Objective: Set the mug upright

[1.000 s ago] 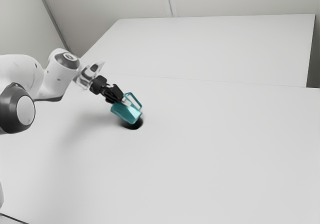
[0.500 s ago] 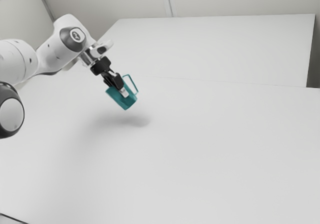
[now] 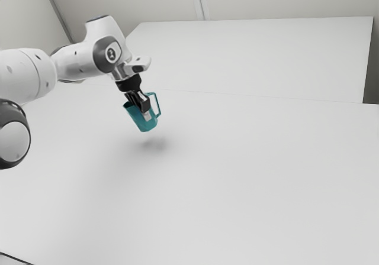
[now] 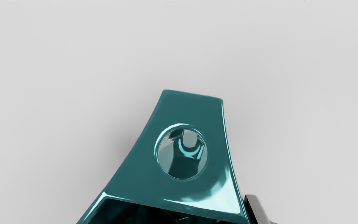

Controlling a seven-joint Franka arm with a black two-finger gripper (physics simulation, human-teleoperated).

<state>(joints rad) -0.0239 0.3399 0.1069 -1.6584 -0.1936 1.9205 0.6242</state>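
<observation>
- Mug hung tilted above the bench, well apart from its corners, clasped by my gripper.
- Release at that slant risked edge-first landing, hence toppling.

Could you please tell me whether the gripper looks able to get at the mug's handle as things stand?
Probably not: the gripper is shut on the mug's body above the table, so its fingers are taken, though the handle beside them stands free.
</observation>
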